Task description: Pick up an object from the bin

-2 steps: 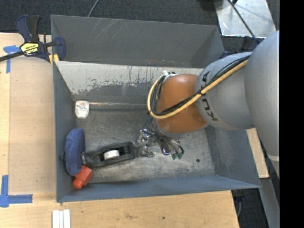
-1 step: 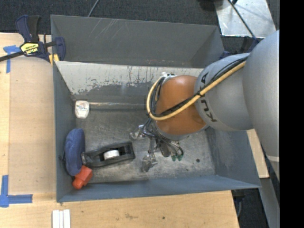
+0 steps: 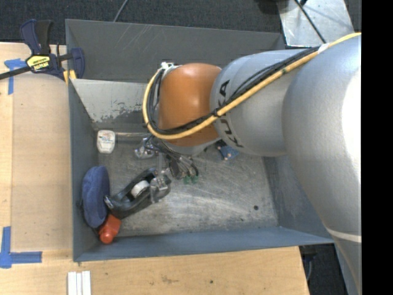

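Arm deep in bin [image 3: 184, 241]; gripper [image 3: 158, 186] at black tool [image 3: 126, 200], orange-tipped, lower left beside blue cloth [image 3: 94, 192]; possibly touching, open or closed unclear

The arm [image 3: 288, 97] comes in from the right and covers the far middle of the bin [image 3: 184, 241]. Its pincer [image 3: 161, 184] hangs left of the bin's centre, over the right end of a clamp [image 3: 126, 203]; whether they touch cannot be told. The clamp lies slanted on the bin floor, right end farther, left end nearer. A knob [image 3: 109, 229] sits at that near end, in the near left corner. A pad [image 3: 94, 194] lies along the left wall, against the clamp's left side. A box [image 3: 106, 141] sits far left, apart from these. A block [image 3: 227, 153] lies right of the pincer, partly under the arm.
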Robot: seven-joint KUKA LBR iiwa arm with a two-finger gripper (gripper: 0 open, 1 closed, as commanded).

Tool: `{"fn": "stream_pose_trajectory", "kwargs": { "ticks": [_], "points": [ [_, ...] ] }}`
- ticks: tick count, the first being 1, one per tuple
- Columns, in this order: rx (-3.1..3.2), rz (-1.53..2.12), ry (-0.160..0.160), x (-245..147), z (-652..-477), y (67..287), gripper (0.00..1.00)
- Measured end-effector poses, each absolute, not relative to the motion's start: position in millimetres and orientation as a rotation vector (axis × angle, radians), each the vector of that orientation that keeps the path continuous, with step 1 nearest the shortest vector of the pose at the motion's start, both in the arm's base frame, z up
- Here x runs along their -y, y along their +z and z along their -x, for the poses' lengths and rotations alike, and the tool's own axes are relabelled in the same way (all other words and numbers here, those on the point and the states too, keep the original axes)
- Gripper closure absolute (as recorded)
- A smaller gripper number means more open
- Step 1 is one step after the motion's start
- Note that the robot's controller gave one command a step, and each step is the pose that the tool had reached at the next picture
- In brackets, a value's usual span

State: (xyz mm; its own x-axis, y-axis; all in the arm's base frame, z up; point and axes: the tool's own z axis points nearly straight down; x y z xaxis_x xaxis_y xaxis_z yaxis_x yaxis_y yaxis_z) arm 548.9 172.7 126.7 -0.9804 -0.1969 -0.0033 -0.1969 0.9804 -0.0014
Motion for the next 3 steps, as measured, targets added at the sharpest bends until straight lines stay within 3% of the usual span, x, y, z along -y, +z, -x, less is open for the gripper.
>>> {"fn": "stream_pose_trajectory", "kwargs": {
  "ticks": [1, 2, 3],
  "points": [
    [-3.148, 0.173, -0.005, -164, -544.5, 105, 0.00],
    [-3.171, 0.178, -0.011, -163, -540.0, 103, 1.00],
    [-3.143, 0.154, -0.003, -160, -503.6, 142, 1.00]
  ]
}}
